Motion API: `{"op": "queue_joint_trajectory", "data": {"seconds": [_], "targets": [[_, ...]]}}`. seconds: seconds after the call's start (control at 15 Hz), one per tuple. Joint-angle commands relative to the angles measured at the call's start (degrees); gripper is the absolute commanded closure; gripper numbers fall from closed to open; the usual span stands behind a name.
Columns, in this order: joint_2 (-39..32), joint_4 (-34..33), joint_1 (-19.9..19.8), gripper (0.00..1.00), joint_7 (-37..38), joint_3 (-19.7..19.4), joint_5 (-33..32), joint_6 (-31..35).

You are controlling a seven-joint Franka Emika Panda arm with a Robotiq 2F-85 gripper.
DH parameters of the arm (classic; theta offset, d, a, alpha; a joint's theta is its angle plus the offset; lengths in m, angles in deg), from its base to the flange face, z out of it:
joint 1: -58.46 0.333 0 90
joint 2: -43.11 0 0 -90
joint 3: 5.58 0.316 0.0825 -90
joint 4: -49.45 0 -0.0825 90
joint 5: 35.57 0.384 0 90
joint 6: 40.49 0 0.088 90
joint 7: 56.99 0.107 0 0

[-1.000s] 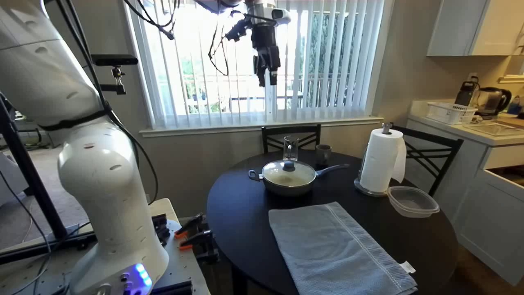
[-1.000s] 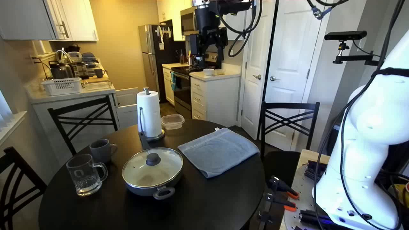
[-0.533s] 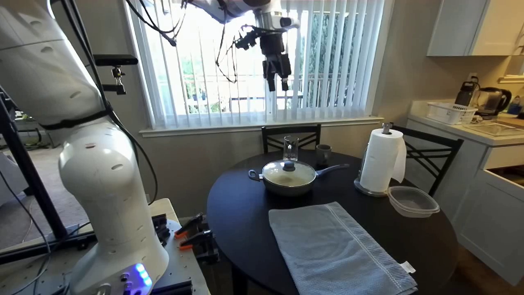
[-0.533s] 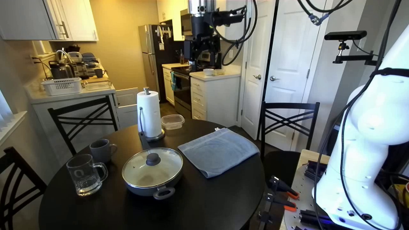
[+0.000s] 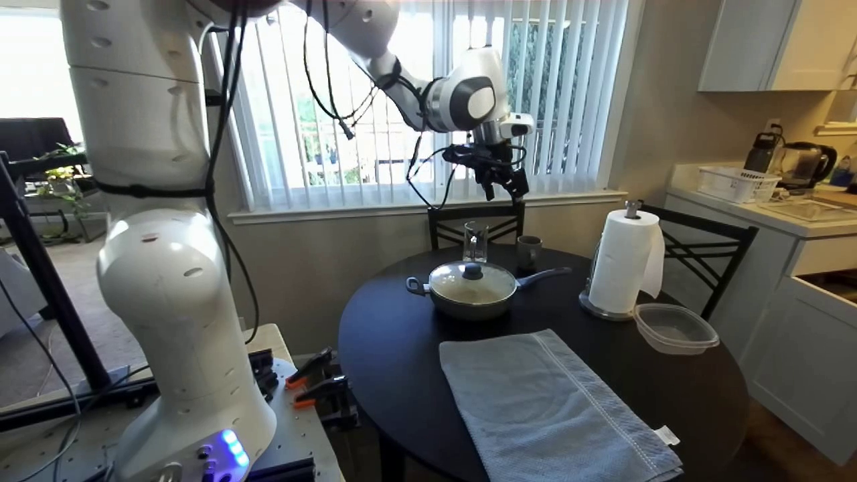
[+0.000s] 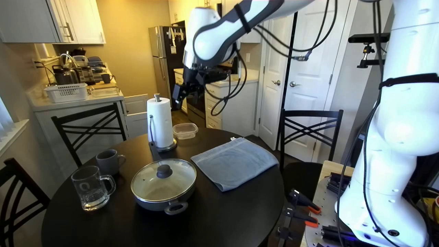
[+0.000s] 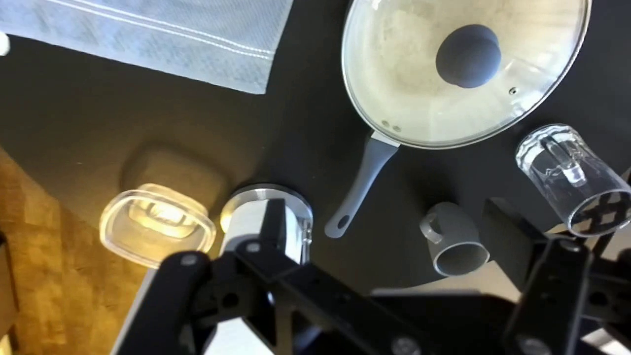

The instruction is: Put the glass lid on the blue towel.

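Straight to the claw (image 5: 503, 194): hangs high above the table (image 5: 378, 348), a little tilted, well apart from the glass lid (image 6: 164, 185), between twelve and one o'clock from the pan (image 5: 469, 309) in an exterior view. Released, plain to see: shows fingers (image 7: 273, 227) spread wide in the wrist view, framing the tip of a long handle (image 7: 366, 182) and a grey cup (image 7: 456, 236) across the gap.

Down to that lid: sits flat on the pan, rim to rim, with a round grey knob (image 6: 164, 171) upright in the middle. Make that knob the clock's centre in an exterior view, and round we go! Three o'clock for the blue towel (image 6: 235, 164): lies flat on the table just beside the pan, softly wrinkled, with a small white tag (image 6: 233, 138) at the edge. Straight up to twelve for the paper roll (image 6: 161, 123): stands upright on a metal base. On to one o'clock for a clear tub (image 6: 185, 131): rests just beside the roll. Across to nine for that grey cup: stands upright on the table. A touch lower, between eight and nine, for a glass mug (image 6: 90, 188): upright as well, near the cup. Out past the table's edge, between two and three, for a black chair (image 6: 311, 114): stands beyond the towel.
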Motion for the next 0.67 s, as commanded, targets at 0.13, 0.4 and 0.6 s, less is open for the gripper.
{"op": "queue_joint_trajectory", "data": {"seconds": [0.13,0.4,0.6], "targets": [[-21.2,-15.2,0.4,0.00,-16.0,1.3,6.1,-4.6],[-29.1,-24.6,1.2,0.00,-19.4,0.5,3.8,-11.4],[-29.2,-24.2,1.5,0.00,-18.4,0.2,4.6,-11.3]]}}
